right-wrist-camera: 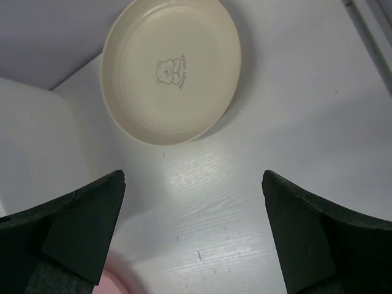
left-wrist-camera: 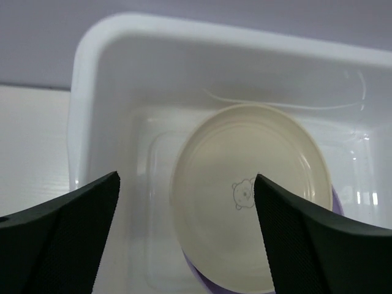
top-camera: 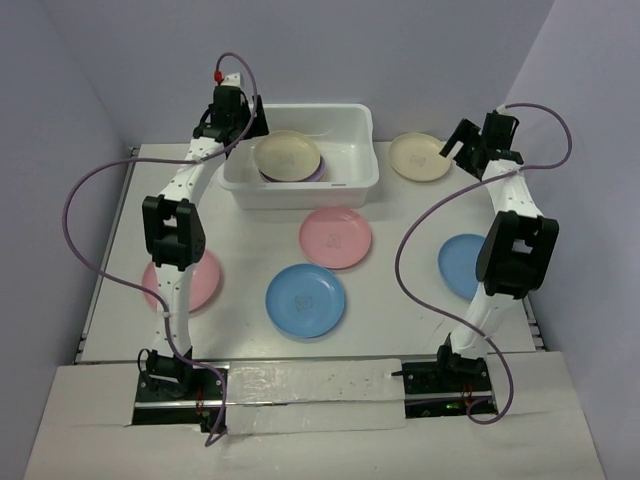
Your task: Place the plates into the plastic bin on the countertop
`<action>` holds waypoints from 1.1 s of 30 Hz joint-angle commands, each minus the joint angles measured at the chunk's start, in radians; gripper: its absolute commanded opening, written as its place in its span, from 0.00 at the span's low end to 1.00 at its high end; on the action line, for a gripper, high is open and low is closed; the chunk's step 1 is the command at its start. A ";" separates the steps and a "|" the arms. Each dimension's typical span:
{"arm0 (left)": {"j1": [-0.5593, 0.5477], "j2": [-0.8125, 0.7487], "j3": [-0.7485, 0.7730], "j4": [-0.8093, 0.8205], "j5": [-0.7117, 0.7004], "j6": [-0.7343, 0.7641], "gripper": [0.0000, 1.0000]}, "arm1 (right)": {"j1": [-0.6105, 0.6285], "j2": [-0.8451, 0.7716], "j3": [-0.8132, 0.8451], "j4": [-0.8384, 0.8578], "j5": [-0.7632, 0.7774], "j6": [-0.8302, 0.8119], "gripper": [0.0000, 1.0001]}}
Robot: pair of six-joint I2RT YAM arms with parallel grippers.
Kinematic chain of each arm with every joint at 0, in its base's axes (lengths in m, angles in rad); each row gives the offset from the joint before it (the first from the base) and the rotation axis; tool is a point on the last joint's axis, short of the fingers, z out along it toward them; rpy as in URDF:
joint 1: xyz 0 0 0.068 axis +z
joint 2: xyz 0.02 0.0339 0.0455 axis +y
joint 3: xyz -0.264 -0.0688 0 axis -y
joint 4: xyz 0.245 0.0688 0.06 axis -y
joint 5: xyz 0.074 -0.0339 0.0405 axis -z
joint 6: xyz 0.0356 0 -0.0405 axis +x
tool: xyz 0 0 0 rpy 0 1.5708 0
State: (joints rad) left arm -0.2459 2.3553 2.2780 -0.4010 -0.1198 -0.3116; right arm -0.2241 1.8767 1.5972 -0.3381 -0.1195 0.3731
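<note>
A: Fingers?
B: Both pairs spread, empty: left gripper [left-wrist-camera: 186, 177] above the bin [top-camera: 300, 192] at the table's [top-camera: 400, 300] far edge, right gripper [right-wrist-camera: 193, 174] above a loose cream plate [right-wrist-camera: 171, 67].
A: Count?
B: Seven plates (blue plates [top-camera: 305, 300] [top-camera: 460, 265] seen only from above); binned cream plate [left-wrist-camera: 245, 196] covers lilac plate [left-wrist-camera: 335, 205].

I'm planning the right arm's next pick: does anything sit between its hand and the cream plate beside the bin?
Nothing visible does: the open right hand faces the cream plate with only countertop between them.
</note>
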 commanded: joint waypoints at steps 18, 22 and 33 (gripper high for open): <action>-0.009 -0.530 -0.326 0.108 -0.045 0.085 0.99 | 0.051 0.495 0.424 -0.033 0.210 0.199 0.66; -0.009 -0.533 -0.334 0.070 -0.063 0.088 0.99 | 0.054 0.528 0.450 -0.038 0.215 0.208 0.64; 0.006 -0.564 -0.337 0.005 -0.126 0.120 0.99 | 0.052 0.552 0.473 -0.056 0.243 0.221 0.31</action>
State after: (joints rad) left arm -0.2476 1.8350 1.9255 -0.3780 -0.2005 -0.2209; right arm -0.1745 2.4278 2.0274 -0.3888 0.0886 0.5785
